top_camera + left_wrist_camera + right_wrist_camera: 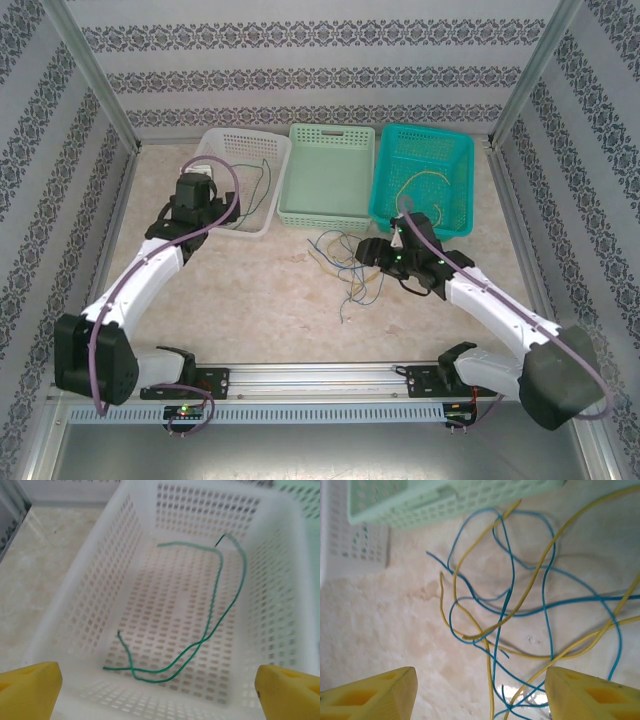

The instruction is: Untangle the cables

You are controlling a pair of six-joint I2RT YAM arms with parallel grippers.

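Surface, viewed from above: three perforated baskets stand in a row at the upper middle of the frame: white basket, mint-green basket, teal basket.

Cables, where they lie:
- Blue cables and yellow cables sit in a loose tangle on the surface just below the mint-green basket, crossing each other many times.
- Green cables lie on the floor of the white basket, two strands crossing near its lower edge.
- One thin yellow strand lies inside the teal basket.

Handling, as we judge it: the wires look very light, thin and limp, with smooth insulation that may slip between pads. They hold soft curves, so a pull on one strand will likely drag its neighbours. The best hold seems to be a free end or a bare run clear of crossings; the short yellow tail at left of centre in the right wrist view looks reachable.

Left pincer: spread wide, yellow tips at the bottom corners of its frame, nothing between them, hanging over the near rim of the white basket.

Right pincer: only partly open, holding nothing, poised above the tangle; we cannot tell whether it touches any strand.
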